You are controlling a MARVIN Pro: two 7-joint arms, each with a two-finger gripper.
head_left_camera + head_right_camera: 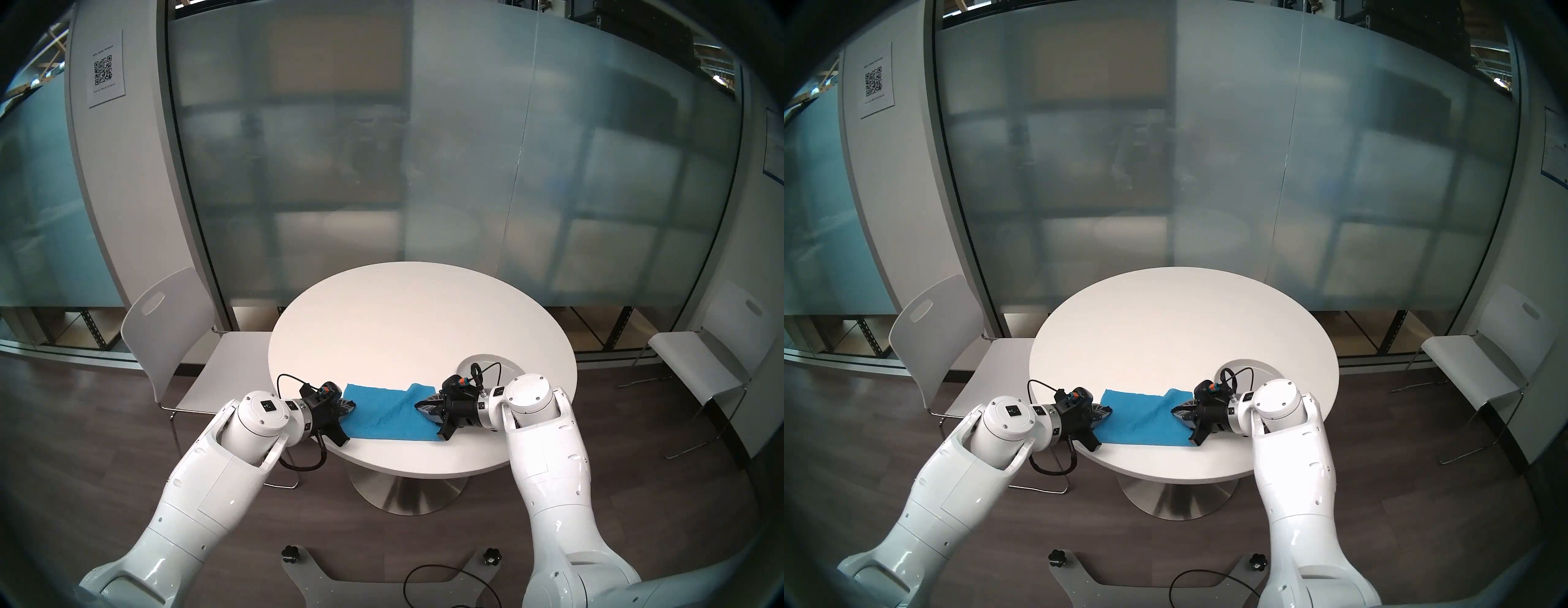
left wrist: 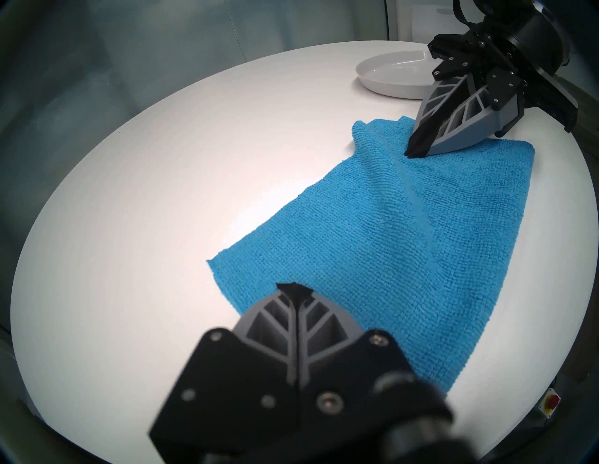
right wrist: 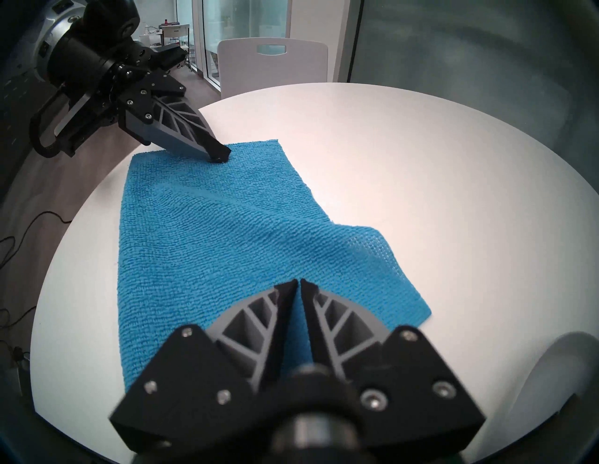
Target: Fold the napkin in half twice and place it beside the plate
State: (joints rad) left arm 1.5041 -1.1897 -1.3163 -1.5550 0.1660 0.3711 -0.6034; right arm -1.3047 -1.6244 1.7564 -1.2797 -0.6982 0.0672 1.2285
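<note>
Even indoor light, dark fisheye rims (blurred foregrounds)

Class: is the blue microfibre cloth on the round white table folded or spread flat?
Folded once: the blue microfibre cloth lies as a long strip with a raised wrinkle crossing its top.

The napkin (image 2: pixel 405 246) is blue cloth with a rough, looped terry-like weave and a smoother hemmed band. The round table (image 1: pixel 415 322) has a smooth, matt white top on a brushed metal base (image 1: pixel 409 488). The plate (image 2: pixel 385 73) looks smooth, faintly glossy. Gripper fingers (image 3: pixel 181 129) are matt grey plastic.
</note>
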